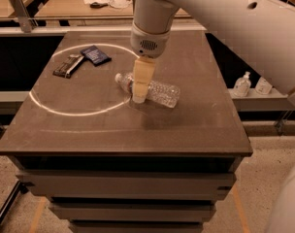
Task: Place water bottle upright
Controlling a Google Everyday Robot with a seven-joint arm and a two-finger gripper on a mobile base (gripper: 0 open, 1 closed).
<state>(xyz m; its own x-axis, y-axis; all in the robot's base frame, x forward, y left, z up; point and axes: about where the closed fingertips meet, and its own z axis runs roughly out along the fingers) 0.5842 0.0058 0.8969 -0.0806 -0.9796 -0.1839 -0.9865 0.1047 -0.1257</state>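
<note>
The water bottle (159, 92) is clear ribbed plastic and lies on its side on the dark table (196, 125), near the middle. Its white cap (118, 77) points left and sits just inside the white circle line. My gripper (139, 92) hangs straight down from the white arm (150, 18). It is cream-coloured and stands over the neck end of the bottle, in front of it, covering the label area. Its tip is above the table top.
A dark snack bar (66, 65) and a blue packet (95, 55) lie inside the white circle (45, 106) at the back left. Two small pump bottles (242, 85) stand on a lower shelf to the right. Another table stands behind.
</note>
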